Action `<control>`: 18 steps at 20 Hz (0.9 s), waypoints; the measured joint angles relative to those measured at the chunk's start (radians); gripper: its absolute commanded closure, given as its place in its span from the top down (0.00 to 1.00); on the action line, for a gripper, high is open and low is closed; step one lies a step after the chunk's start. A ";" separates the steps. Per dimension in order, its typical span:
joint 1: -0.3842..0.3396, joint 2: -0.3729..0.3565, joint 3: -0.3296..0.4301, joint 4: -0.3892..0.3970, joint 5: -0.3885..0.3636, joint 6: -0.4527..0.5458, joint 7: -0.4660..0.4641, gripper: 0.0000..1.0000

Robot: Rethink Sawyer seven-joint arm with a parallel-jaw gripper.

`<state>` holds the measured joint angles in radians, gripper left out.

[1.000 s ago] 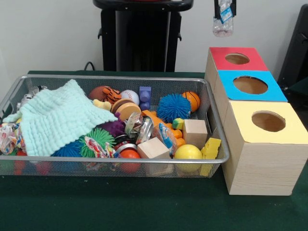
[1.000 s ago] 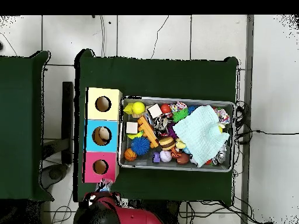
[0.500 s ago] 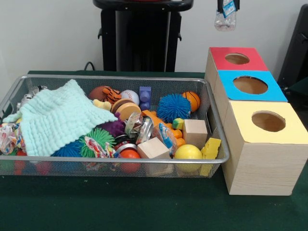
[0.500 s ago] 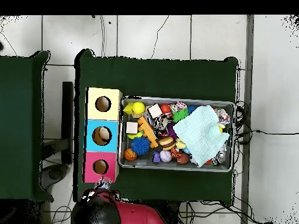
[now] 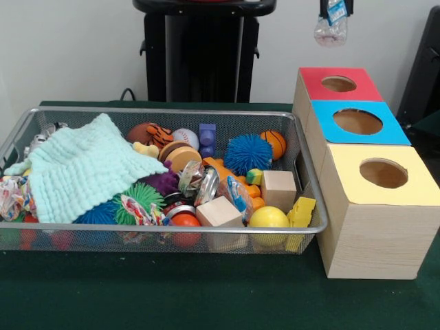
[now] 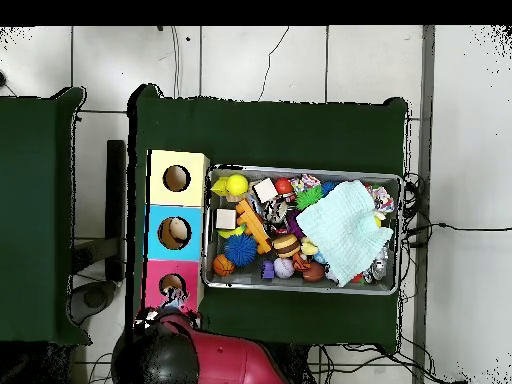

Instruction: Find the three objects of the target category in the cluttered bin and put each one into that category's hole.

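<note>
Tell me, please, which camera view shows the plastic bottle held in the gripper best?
The front view: the clear, crumpled plastic bottle hangs from the gripper at the top edge, above the red box, seen from the side against the wall. The overhead view shows only a small pale patch over the red box's hole, beside the arm.

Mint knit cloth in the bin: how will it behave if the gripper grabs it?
The cloth looks soft and draped over toys, so probably floppy: it would sag and trail. Likely light. Its loose knit may snag neighbours such as the green spiky ball at its edge.
</note>
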<state>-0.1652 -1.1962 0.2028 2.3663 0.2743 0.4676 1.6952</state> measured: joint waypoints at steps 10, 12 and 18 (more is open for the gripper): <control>0.049 0.100 -0.035 -0.070 0.016 -0.051 0.017 0.00; 0.049 0.128 -0.037 -0.079 0.027 -0.086 0.017 0.00; 0.050 0.170 -0.039 -0.100 0.045 -0.120 0.017 0.00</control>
<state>-0.1154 -1.0262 0.1635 2.2659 0.3195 0.3480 1.7125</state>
